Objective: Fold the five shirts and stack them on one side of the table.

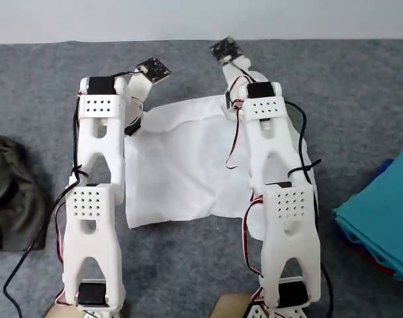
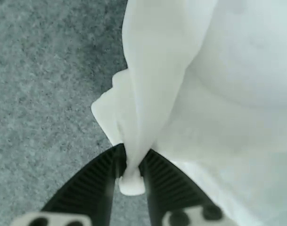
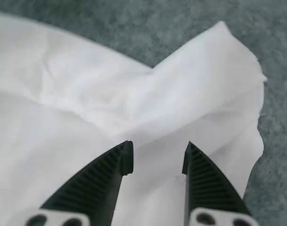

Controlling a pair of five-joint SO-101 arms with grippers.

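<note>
Tabletop (image 1: 360, 86) in grey carpet, white shirt (image 1: 181, 165), pale wall (image 1: 201, 20)

White plastic arms (image 1: 95, 232), perforated panels (image 1: 89, 202), black servos (image 1: 100, 85), red-and-black cables (image 1: 235, 142); end effector (image 3: 157, 159) fingers black, ribbed.

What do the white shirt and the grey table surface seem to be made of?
The white shirt: thin woven or knit cloth, matte; it bunches into soft folds where the left pincer pinches it. The table surface: likely grey felt or low carpet, matte, with a speckled fuzzy texture.
</note>
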